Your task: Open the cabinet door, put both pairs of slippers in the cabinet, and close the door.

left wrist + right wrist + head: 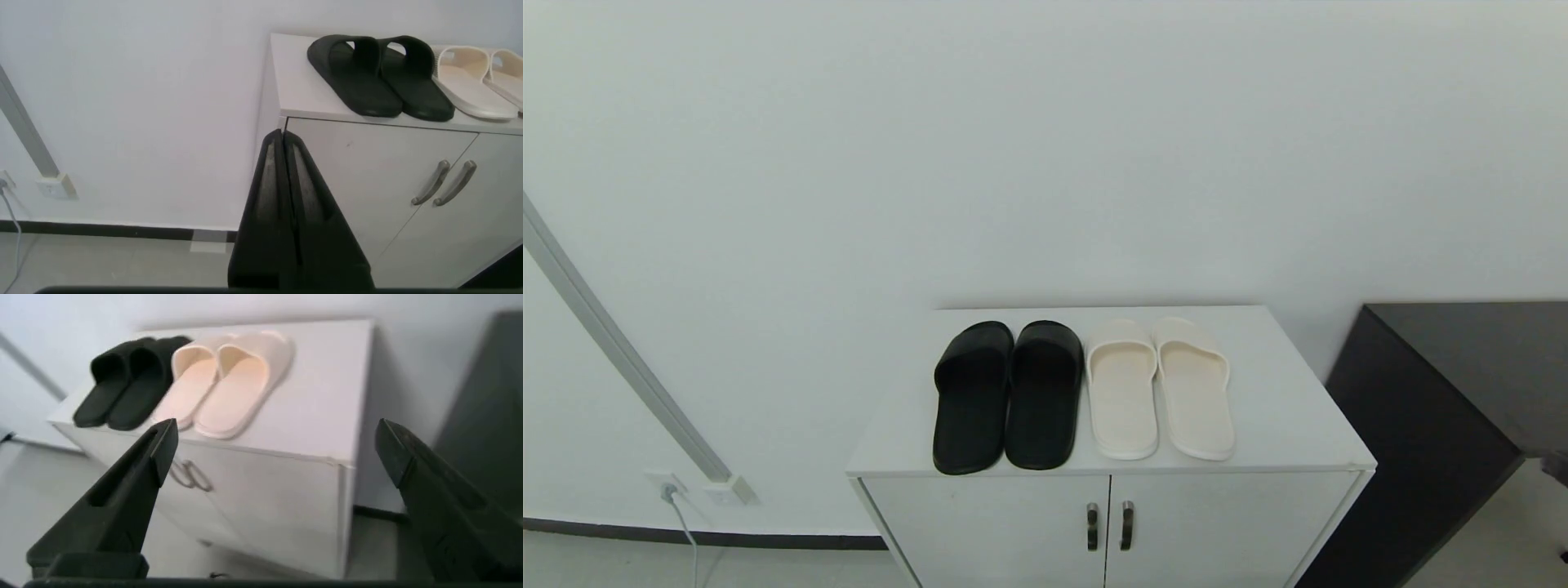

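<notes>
Head view, cabinet (1217,531) doors closed. Left gripper (283,135) fingers pressed together, right gripper (276,433) spread wide. Handles (431,181) beyond the left fingertips, close-set: risk of snagging both.

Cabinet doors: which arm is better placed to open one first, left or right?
Probably right. The right gripper is open and faces the cabinet, ready to take a handle; the left gripper is shut and would need opening first. Both doors are closed.
</notes>
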Motion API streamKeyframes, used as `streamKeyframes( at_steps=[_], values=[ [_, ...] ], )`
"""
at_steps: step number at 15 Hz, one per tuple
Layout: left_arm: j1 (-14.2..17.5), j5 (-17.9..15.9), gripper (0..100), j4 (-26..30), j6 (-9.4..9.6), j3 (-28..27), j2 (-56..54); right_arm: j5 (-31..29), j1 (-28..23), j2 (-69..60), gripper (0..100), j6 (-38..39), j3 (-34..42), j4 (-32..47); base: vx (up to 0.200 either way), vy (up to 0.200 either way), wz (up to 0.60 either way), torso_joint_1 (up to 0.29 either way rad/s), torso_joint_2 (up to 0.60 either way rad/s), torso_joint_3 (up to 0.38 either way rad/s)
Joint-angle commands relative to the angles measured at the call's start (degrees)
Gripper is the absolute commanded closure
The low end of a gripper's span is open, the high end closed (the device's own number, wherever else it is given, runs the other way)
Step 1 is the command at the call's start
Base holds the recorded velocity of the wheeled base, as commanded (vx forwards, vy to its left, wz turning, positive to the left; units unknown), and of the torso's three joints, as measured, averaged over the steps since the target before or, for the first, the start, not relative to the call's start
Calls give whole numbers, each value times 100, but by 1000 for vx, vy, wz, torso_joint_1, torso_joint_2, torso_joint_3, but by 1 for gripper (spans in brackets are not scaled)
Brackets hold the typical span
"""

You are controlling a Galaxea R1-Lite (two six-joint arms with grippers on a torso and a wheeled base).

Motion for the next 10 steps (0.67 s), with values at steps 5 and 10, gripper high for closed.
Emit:
streamKeyframes(
  at_steps=[5, 10],
  values=[
    [0, 1, 100, -2, -2, 1, 7, -2995, 3333, 4014, 0, 858, -1384, -1656, 0, 0, 0, 0, 0, 0],
    [0, 1, 100, -2, -11, 1, 7, -4041, 3825, 5201, 0, 1025, -2289, -2060, 0, 0, 0, 0, 0, 0]
  ],
)
